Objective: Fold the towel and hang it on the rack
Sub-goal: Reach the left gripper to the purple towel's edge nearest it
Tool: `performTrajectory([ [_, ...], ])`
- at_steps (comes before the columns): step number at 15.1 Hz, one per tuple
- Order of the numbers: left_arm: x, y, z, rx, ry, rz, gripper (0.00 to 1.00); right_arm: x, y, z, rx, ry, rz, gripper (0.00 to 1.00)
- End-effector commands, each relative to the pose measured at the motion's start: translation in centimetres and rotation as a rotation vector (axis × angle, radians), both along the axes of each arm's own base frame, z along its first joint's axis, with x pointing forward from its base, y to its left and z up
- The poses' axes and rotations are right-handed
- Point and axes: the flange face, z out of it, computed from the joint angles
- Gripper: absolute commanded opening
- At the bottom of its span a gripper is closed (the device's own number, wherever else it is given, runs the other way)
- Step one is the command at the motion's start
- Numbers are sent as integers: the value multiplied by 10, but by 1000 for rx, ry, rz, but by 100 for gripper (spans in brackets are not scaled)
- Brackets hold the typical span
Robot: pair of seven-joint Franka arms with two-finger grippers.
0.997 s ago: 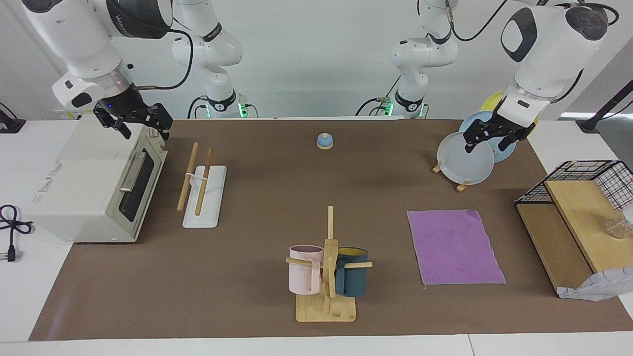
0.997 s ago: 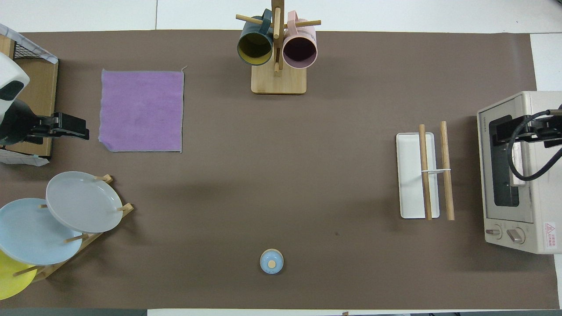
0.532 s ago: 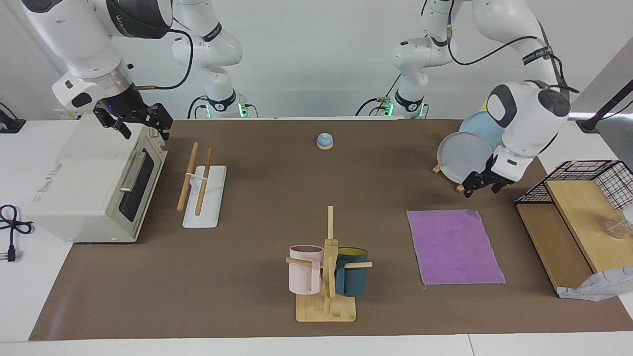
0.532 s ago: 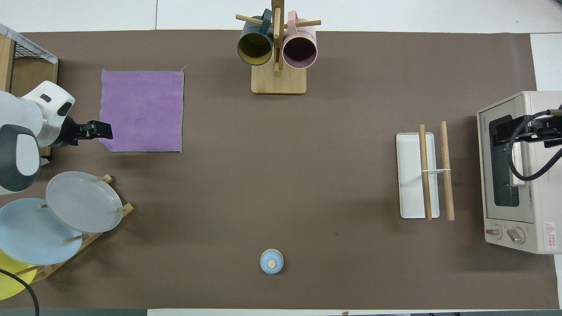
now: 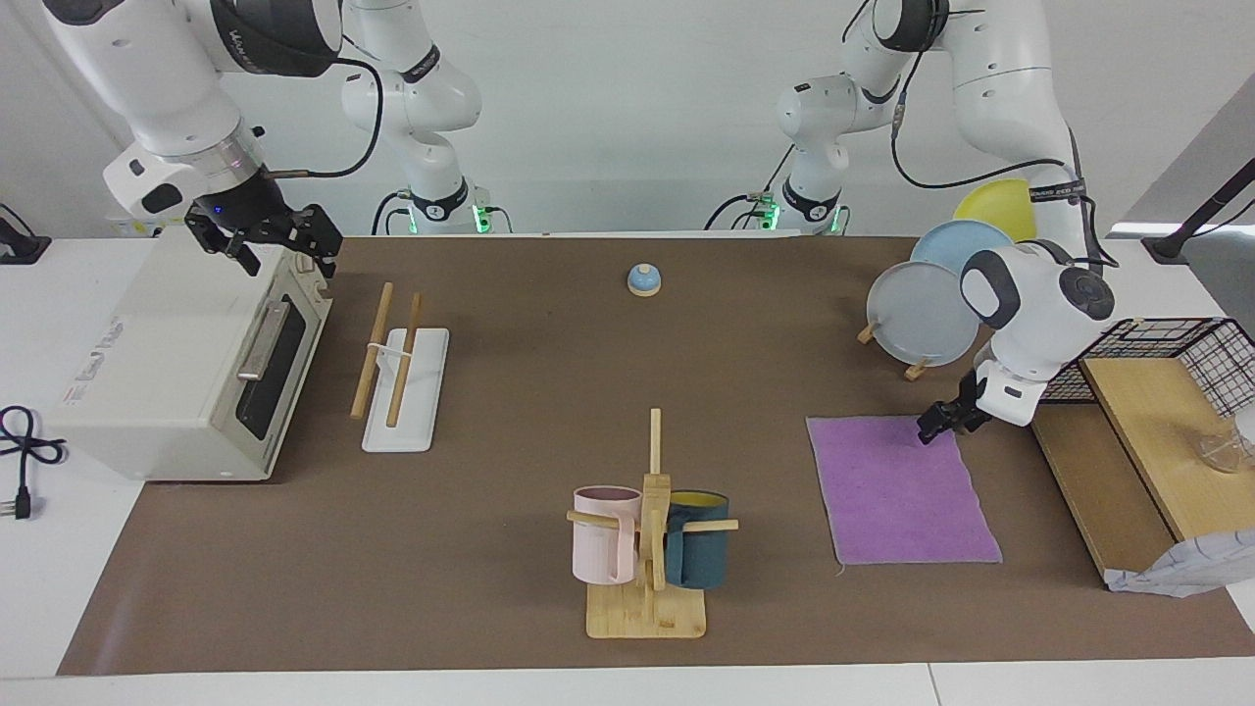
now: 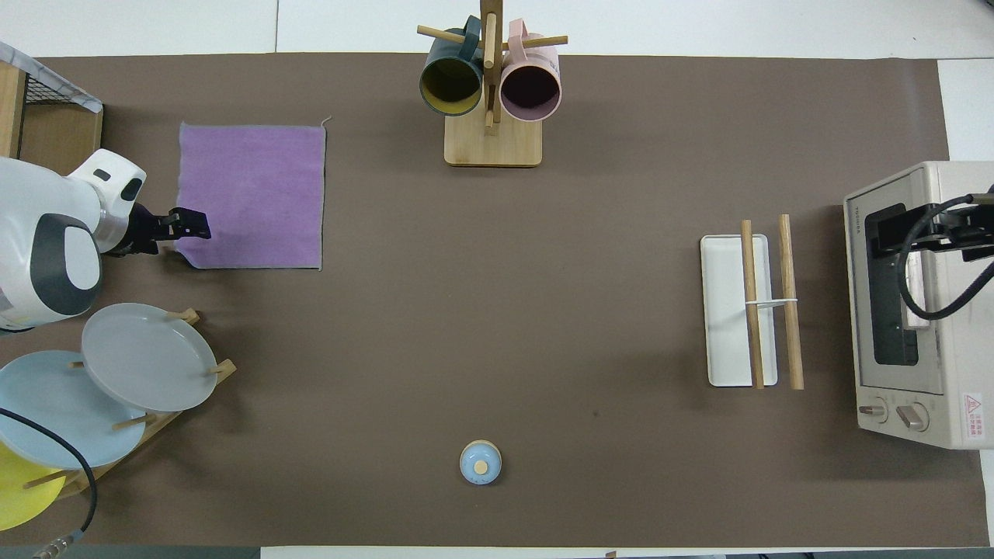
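Note:
The purple towel (image 5: 897,490) lies flat and unfolded on the brown mat toward the left arm's end; it also shows in the overhead view (image 6: 252,194). The rack (image 5: 402,378) of two wooden rods on a white base stands toward the right arm's end, beside the toaster oven; it also shows in the overhead view (image 6: 749,310). My left gripper (image 5: 936,424) is low at the towel's corner nearest the robots, on the left arm's side (image 6: 190,225); I cannot tell whether it touches the cloth. My right gripper (image 5: 270,250) is open, waiting over the toaster oven.
A toaster oven (image 5: 186,363) sits at the right arm's end. A mug tree (image 5: 649,529) with two mugs stands mid-table, farther from the robots. A plate stand (image 5: 922,314), a blue bell (image 5: 643,280) and a wire basket shelf (image 5: 1147,392) are also here.
The left arm has swung down from in front of the plates to the towel's near corner. The right arm and the towel have not moved.

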Motion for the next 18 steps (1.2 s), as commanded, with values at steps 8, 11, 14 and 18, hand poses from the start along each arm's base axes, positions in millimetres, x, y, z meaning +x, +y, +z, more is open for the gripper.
performTrajectory([
  [8,-4,12,-1,-21,46,26,58,-5,-2,1,12,-5,19,100],
  [11,-6,12,-2,-22,53,28,44,-5,-2,1,12,-3,19,100],
  [14,-8,11,-3,-25,73,26,10,-5,-1,1,12,-3,21,100],
  [18,-6,14,-1,-23,68,27,0,-5,2,0,12,-6,24,100],
])
